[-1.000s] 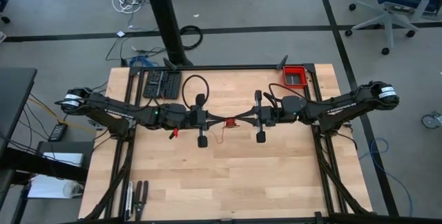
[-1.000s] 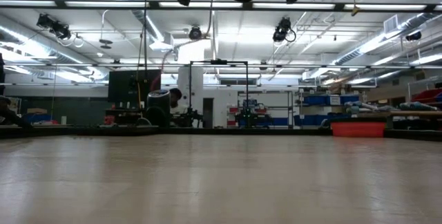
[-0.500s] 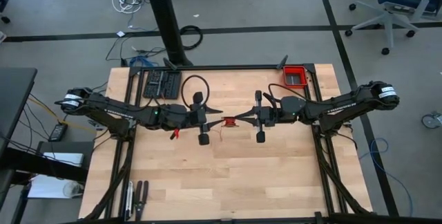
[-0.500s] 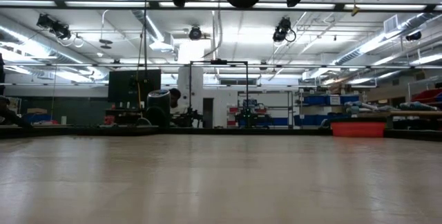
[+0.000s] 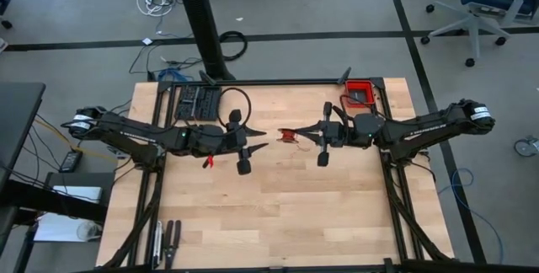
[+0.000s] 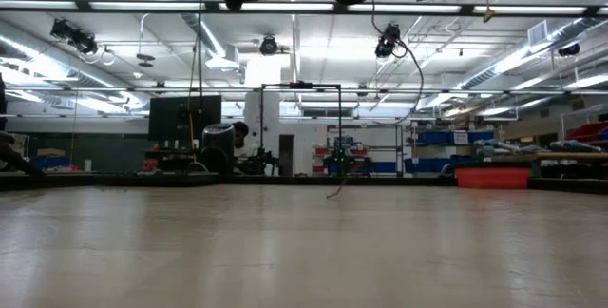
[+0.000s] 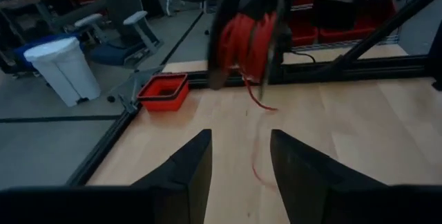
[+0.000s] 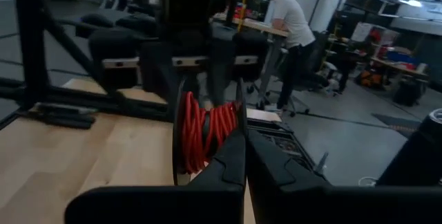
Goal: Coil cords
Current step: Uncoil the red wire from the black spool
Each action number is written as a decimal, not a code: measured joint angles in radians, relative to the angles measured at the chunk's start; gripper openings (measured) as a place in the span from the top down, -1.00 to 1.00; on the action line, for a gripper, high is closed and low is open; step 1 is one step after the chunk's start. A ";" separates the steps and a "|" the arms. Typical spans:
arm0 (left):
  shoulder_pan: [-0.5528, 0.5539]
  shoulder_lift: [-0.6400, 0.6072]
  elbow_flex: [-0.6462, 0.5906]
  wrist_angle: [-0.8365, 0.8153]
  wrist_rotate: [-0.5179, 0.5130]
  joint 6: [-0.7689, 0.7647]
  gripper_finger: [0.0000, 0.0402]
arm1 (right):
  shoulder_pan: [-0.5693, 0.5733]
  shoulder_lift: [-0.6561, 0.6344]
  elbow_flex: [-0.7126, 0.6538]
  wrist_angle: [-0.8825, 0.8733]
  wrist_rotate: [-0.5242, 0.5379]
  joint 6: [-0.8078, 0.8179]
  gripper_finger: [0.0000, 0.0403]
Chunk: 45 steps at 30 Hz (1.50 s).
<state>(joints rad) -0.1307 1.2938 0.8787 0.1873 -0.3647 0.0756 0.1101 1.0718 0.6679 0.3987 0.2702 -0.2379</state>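
A pale wood tabletop (image 5: pixel 278 206) in a black metal frame stands on a grey floor (image 5: pixel 76 20) crossed by dark tape lines. A blue office chair (image 5: pixel 493 3) sits at one far corner, and a black column (image 5: pixel 202 29) rises behind the tabletop. Long ceiling lights (image 6: pixel 313 6) run over the hall, with what may be shelving (image 6: pixel 446 151) far back. A white bin (image 7: pixel 62 68) stands on the floor, and a person (image 8: pixel 290 30) stands at a desk.

no text, label, brand, number or sign can be read in any of the views; whatever marks may stand on the gear in the room beyond the table are too small and blurred to make out.
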 joint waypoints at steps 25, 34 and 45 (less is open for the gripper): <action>0.000 0.055 0.000 0.097 0.075 0.023 0.25 | 0.014 0.037 0.000 0.002 -0.162 -0.003 1.00; 0.000 0.055 0.000 0.123 0.075 0.020 0.25 | 0.006 0.097 0.000 0.063 -0.162 -0.003 1.00; 0.000 0.055 0.000 0.103 0.161 0.049 0.93 | 0.005 0.155 0.000 0.123 -0.174 -0.001 0.99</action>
<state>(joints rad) -0.1310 1.3483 0.8787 0.2901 -0.2033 0.1249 0.1149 1.2266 0.6678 0.5214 0.0959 -0.2389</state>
